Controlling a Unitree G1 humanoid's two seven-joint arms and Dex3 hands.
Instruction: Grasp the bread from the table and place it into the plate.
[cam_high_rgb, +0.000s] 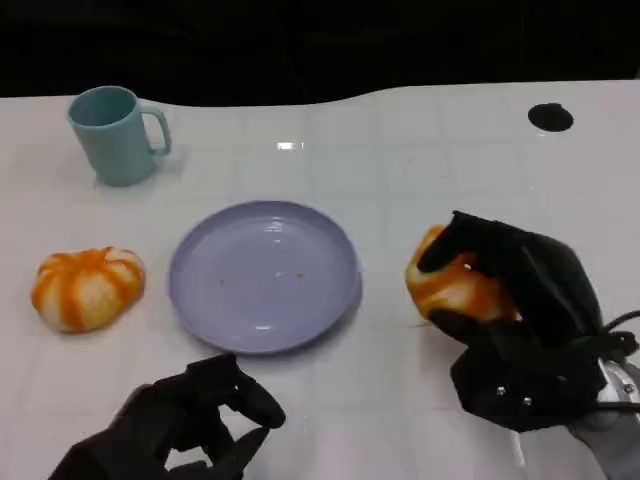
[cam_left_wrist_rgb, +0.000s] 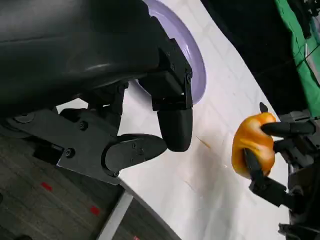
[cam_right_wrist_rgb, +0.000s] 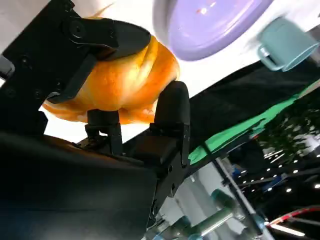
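Head view, item: bread (cam_high_rgb: 452, 287), right of centre beside the plate (cam_high_rgb: 262, 276), which I hold wrapped in my right hand (cam_high_rgb: 520, 320); I judge it light, soft, crushable, best gripped across its rounded sides; left hand (cam_high_rgb: 190, 420) loosely curled, empty.

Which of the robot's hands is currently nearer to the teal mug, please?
The left. The left hand sits at the table's near edge, below the purple plate, on the same side as the teal mug. The right hand grips a bread roll beyond the plate's opposite side.
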